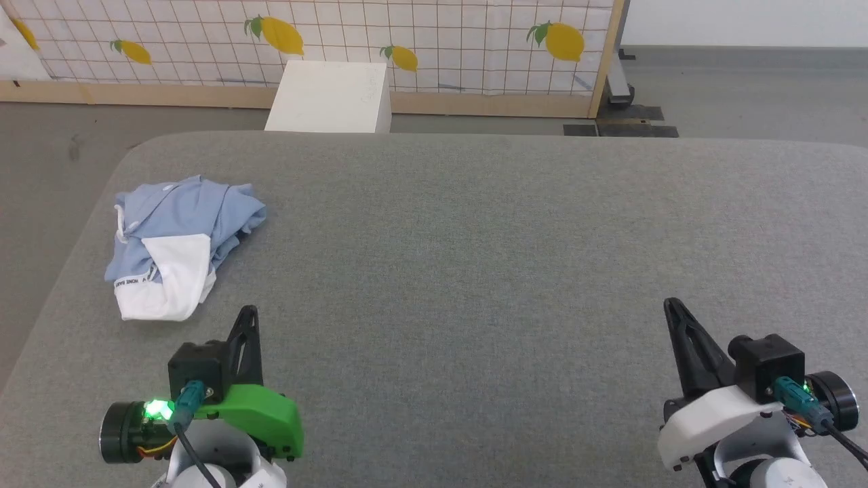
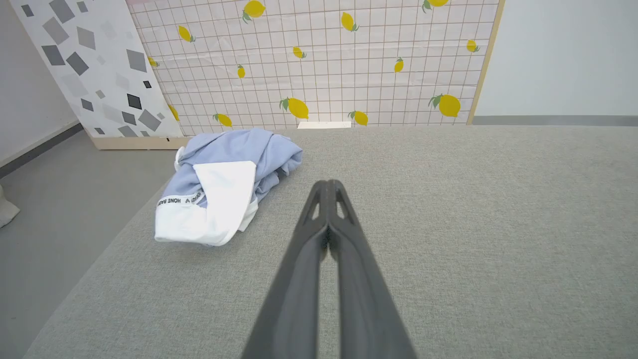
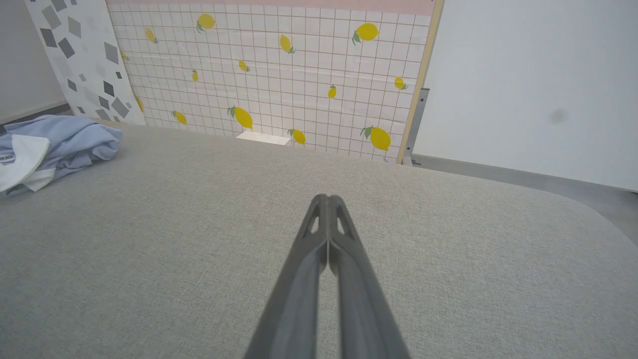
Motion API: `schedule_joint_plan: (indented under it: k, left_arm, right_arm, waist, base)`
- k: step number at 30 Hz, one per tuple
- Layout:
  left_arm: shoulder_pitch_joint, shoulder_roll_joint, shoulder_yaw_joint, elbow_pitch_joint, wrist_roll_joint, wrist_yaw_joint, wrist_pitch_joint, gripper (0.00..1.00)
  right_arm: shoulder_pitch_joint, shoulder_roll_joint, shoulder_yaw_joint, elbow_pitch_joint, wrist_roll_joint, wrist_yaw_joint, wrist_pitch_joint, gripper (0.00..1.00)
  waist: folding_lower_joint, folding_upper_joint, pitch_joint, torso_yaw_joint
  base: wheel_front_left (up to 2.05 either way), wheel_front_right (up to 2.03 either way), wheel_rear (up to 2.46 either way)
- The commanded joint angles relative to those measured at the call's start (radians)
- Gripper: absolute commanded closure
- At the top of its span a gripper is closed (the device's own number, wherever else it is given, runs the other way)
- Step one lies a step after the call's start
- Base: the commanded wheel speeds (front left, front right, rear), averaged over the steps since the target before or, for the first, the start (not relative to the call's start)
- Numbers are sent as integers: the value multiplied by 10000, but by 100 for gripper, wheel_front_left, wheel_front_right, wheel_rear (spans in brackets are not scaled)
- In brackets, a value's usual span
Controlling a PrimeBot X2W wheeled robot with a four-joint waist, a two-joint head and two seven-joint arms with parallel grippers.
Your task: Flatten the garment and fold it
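Fingers (image 2: 294, 289) clenched empty on left gripper (image 1: 249, 313) and right gripper (image 1: 671, 305); I could shove the garment (image 1: 180, 244) off the nearby worktop (image 1: 475, 237) edge.

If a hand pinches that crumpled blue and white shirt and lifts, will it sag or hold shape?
The garment would probably sag and unfold: it lies in soft, irregular folds with a white layer turned over. It looks light, being thin cloth. Pushed, it would likely bunch rather than slide on the coarse grey table cover.
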Motion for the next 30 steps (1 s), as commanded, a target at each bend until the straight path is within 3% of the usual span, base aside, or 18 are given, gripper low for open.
schedule_joint_plan:
  k: [1,6,7,30]
  left_arm:
    - [132,-47,22,-28,129,-11,14,100]
    - [132,-47,22,-28,129,-11,14,100]
    - [0,0,4,0,0,0,0,0]
    - [34,26,-34,6,-79,-18,52,0]
  right_arm:
    - [-153,30,12,-1,-66,-17,28,100]
    - [-153,30,12,-1,-66,-17,28,100]
    - [0,0,2,0,2,0,0,0]
    - [-32,-13,7,23,-45,-3,-65,0]
  waist:
    - [0,0,0,0]
    - [0,0,0,0]
    - [0,0,0,0]
    - [0,0,8,-1]
  base:
    - [0,0,0]
    - [0,0,0]
    - [0,0,0]
    - [0,0,0]
